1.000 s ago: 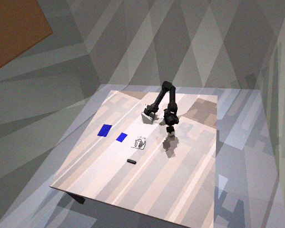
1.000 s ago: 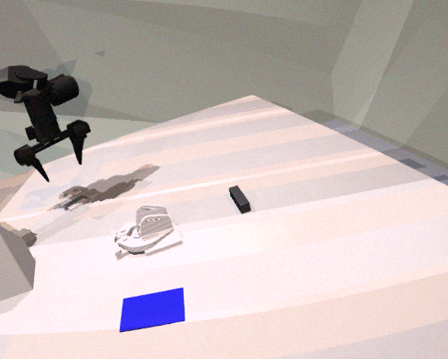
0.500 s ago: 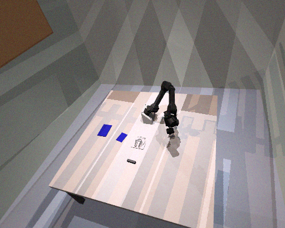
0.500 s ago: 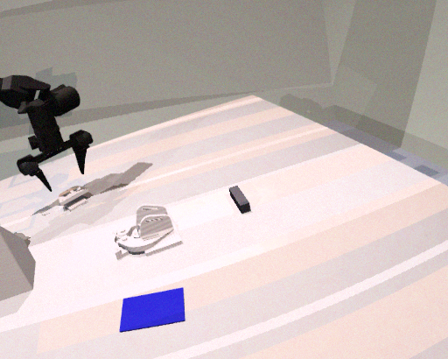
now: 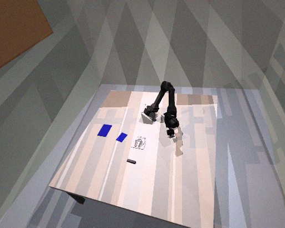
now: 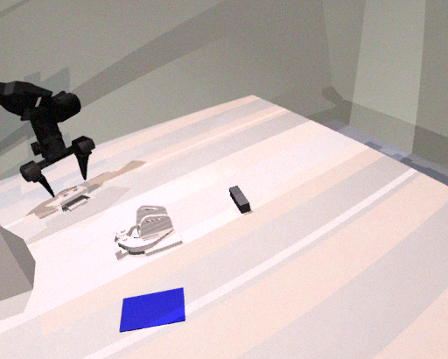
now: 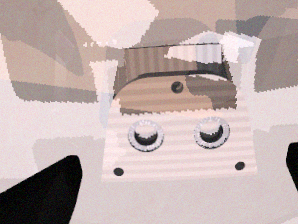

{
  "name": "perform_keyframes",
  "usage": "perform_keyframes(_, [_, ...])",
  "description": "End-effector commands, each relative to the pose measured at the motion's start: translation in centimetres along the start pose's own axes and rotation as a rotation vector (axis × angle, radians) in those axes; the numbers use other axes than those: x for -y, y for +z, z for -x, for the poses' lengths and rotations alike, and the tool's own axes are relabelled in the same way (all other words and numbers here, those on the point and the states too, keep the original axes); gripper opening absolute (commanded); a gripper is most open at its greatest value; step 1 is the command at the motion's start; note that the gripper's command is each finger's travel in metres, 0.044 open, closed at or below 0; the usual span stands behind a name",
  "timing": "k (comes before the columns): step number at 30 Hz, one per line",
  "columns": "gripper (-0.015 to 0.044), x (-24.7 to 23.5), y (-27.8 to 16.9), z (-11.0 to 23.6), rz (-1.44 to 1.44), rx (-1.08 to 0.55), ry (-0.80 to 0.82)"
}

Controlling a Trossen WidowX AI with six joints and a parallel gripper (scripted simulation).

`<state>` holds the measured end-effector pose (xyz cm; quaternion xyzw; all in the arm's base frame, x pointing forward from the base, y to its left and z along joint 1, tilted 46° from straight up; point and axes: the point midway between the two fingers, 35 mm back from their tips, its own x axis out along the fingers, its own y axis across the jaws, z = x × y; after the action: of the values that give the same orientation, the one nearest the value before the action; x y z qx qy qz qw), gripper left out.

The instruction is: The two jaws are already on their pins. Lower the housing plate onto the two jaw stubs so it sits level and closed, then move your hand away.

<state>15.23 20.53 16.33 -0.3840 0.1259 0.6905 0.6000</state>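
The housing plate [image 6: 75, 200] [image 7: 180, 157] is a pale piece with two ringed holes, three small dark holes and a raised block along its far edge in the wrist view. It lies at the table's left in the exterior view. My gripper [image 5: 171, 136] [image 6: 69, 187] [image 7: 184, 160] is open and empty above it, one finger toward each side. The two grey jaws [image 6: 155, 225] [image 5: 139, 142] are on a thin pale base [image 6: 167, 247], apart from the housing plate. The jaw stubs are too small to tell apart.
A dark block [image 5: 131, 161] [image 6: 240, 200] lies beyond the jaws. Two blue squares, a larger [image 5: 104, 130] and a smaller [image 5: 121, 137] [image 6: 153, 309], lie on the table on the other side of the jaws from my gripper. A grey angular block [image 5: 147, 118] [image 6: 7, 267] stands by the arm's base.
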Motion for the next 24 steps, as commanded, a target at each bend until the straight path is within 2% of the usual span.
perform_keyframes(1, [0.044,-0.1,-0.3,-0.5,-0.011,-0.007,0.005])
perform_keyframes(8, [0.044,-0.1,-0.3,-0.6,-0.011,-0.007,0.005])
perform_keyframes(24, [0.044,-0.1,-0.3,-3.1,-0.011,-0.006,0.005])
